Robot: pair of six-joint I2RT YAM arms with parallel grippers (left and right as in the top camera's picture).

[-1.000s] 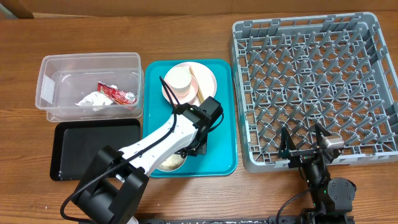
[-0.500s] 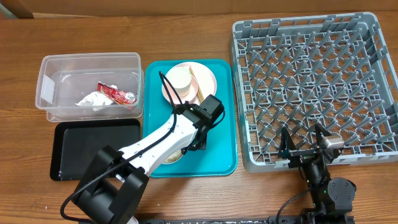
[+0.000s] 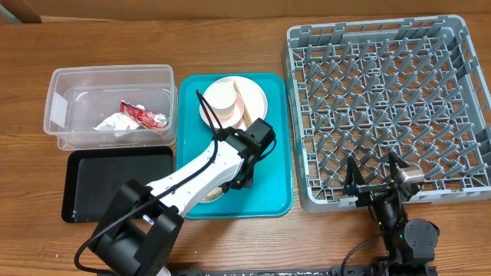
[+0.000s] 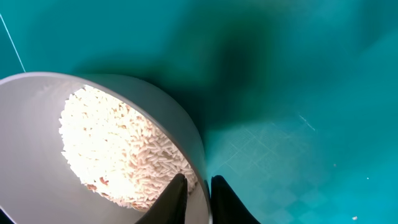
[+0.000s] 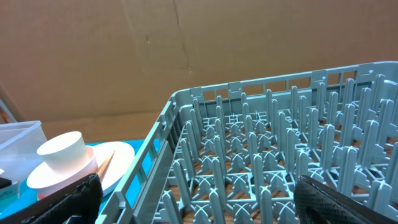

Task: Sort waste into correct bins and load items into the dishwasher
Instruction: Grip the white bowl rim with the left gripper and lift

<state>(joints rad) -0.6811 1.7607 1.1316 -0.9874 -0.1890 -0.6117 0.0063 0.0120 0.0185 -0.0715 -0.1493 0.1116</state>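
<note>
Tucked further under the arm [image 3: 201, 172] than a second ago, the rice bowl [image 4: 185, 132] is pinched at its rim by the left hand [image 4: 199, 182]; the right hand [image 3: 371, 162] gapes empty.

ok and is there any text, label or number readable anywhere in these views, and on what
No text can be read in any view.
red-and-white wrapper in the clear tub: printed, but too small and blurred to read.
rice bowl, teal tray, dish rack, cardboard: no markings visible.
</note>
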